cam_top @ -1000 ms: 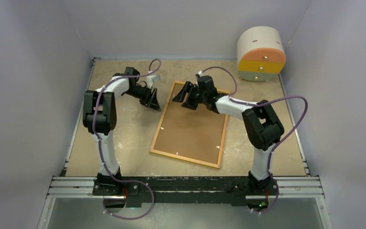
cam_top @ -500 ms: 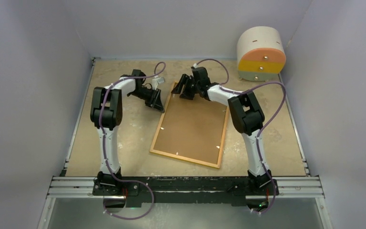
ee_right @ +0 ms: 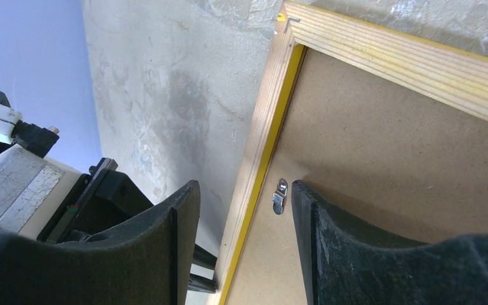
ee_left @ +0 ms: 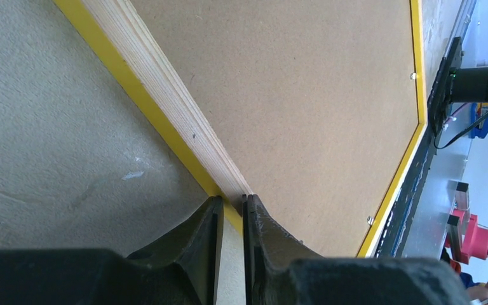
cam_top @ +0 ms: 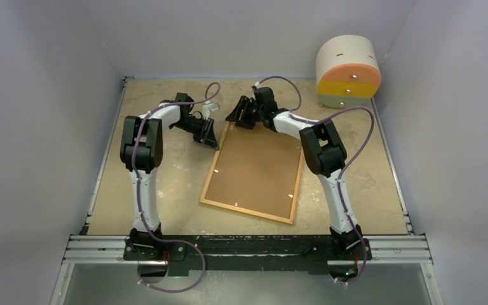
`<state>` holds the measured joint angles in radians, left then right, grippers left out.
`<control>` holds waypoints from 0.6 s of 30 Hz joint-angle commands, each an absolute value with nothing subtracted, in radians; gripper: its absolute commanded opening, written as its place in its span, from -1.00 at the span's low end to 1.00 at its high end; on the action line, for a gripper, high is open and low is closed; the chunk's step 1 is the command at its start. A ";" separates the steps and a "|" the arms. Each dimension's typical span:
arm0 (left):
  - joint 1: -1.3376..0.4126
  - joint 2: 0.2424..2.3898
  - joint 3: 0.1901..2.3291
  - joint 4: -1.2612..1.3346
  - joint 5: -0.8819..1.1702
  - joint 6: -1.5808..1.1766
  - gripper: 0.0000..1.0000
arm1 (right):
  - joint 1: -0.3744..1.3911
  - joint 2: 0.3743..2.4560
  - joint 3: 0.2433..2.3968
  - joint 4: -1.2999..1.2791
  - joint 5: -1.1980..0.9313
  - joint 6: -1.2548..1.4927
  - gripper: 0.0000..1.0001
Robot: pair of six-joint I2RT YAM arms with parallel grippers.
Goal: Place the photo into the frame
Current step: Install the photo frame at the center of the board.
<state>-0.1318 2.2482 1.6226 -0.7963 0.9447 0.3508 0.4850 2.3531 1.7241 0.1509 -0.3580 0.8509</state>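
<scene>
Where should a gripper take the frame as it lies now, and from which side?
The frame lies flat, back up, with the backing board filling its middle, so only the thin raised rail can be pinched. I'd take the left long rail from above, one finger outside on the yellow edge, one inside on the step down to the board.

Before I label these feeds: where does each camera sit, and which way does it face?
Top: high behind, looking down on table and frame; left arm, right arm show.
Left wrist: looks along the frame's edge; left pincer at bottom.
Right wrist: looks down on frame's corner; right pincer at bottom, left pincer beyond.
Shared: the frame.
</scene>
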 commanded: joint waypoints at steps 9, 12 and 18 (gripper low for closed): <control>-0.135 2.236 1.576 -0.768 0.894 0.382 -0.65 | 0.504 2.407 1.732 0.164 -0.413 0.897 0.13; -0.135 2.232 1.575 -0.770 0.890 0.386 -0.65 | 0.509 2.413 1.738 0.166 -0.427 0.904 0.12; -0.135 2.227 1.572 -0.772 0.884 0.394 -0.66 | 0.522 2.407 1.731 0.175 -0.444 0.914 0.11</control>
<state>-0.1257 2.2436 1.6039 -0.7761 0.9596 0.3504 0.4870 2.3764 1.7241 0.2085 -0.3985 0.8997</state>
